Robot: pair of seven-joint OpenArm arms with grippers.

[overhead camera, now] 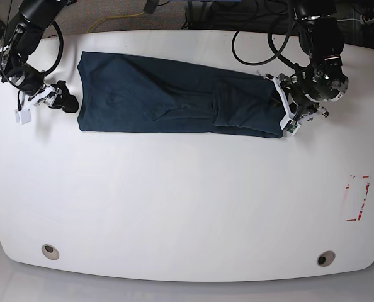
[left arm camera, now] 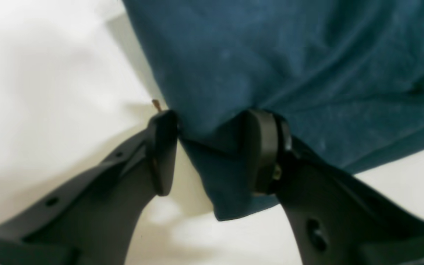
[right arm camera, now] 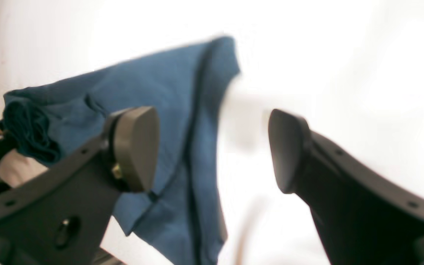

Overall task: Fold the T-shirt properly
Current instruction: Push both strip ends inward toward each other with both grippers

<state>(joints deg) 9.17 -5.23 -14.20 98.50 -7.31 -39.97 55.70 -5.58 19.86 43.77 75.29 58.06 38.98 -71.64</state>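
Clearly the T-shirt (overhead camera: 174,94), a long band near the bench's (overhead camera: 174,207) far edge, looked soft, light and floppy. The left tool (left arm camera: 212,147) straddled its corner, jaws apart; the right tool (right arm camera: 212,147) hung open beside the opposite end. Edges and corners offered the best hold.

T-shirt (overhead camera: 168,94): soft knit cloth, dark navy-teal, matt, faintly fuzzy nap in left wrist view; creases shallow. Seam along edge (right arm camera: 193,147) darker, stitched. Table (overhead camera: 187,201): smooth white surface, slight sheen, glare in wrist views. Left gripper (left arm camera: 212,151) and right gripper (right arm camera: 212,147): black plastic, matt; pads (right arm camera: 136,147) smooth, rubber-like, dull grey-black. Small brass-coloured metal screw (right arm camera: 116,171) behind pad.
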